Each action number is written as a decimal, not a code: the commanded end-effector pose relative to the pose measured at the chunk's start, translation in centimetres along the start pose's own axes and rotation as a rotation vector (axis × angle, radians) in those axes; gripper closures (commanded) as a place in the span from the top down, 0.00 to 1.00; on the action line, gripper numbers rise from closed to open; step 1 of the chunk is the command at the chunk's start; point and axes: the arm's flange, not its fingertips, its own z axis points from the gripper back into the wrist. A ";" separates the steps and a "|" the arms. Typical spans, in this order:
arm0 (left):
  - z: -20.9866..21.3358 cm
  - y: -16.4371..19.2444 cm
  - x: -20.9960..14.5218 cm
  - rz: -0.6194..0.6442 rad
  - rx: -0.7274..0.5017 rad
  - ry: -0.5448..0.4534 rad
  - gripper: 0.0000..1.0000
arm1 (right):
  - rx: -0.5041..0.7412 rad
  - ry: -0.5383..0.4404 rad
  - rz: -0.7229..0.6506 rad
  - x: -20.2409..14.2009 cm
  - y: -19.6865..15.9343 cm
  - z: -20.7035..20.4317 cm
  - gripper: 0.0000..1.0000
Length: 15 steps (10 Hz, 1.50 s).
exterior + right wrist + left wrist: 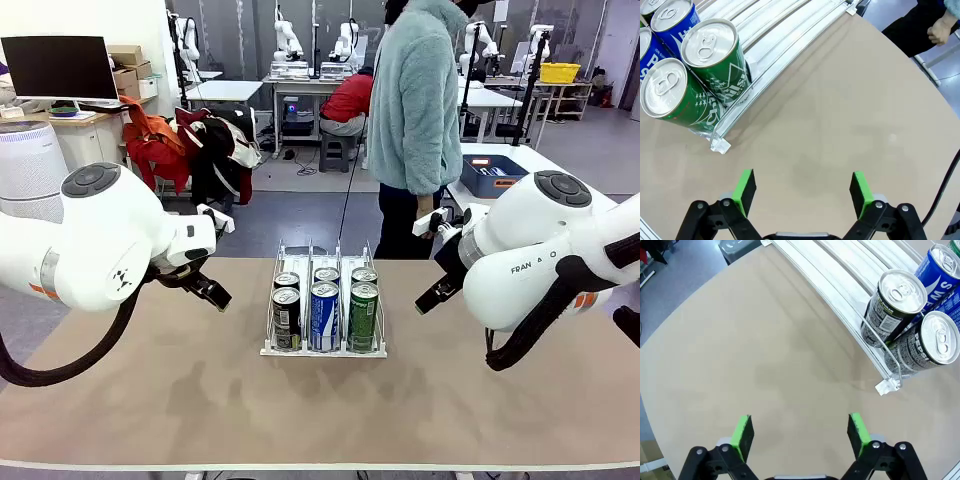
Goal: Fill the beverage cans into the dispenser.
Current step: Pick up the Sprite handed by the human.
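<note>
Your left gripper (800,432) and right gripper (802,192) both stand apart, empty. At two o'clock from the left, a black can (927,345) in the dispenser (840,290) reads PEPSI.

Left arm (95,245): comes in from the left, wrist angled down and inward.
Left pincer (801,427): jaws wide apart, empty.
Right arm (540,255): comes in from the right, wrist angled down and inward.
Right pincer (802,189): jaws wide apart, empty.
</note>
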 end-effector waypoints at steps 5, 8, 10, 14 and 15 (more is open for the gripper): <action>0.0 0.0 0.0 0.000 0.000 0.000 1.00 | 0.000 0.000 0.000 0.0 0.0 0.0 1.00; 0.0 0.0 0.0 0.000 0.000 0.000 1.00 | 0.000 0.000 0.000 0.0 0.0 0.0 1.00; 0.0 0.0 0.0 0.000 0.000 0.000 1.00 | 0.000 0.000 0.000 0.0 0.0 0.0 1.00; 0.0 -0.1 0.0 -0.002 0.000 0.000 1.00 | 0.000 0.000 0.001 0.0 0.0 0.0 1.00; 1.8 -0.7 0.9 0.004 -0.061 -0.002 1.00 | 0.056 0.047 0.025 0.2 -1.0 2.5 1.00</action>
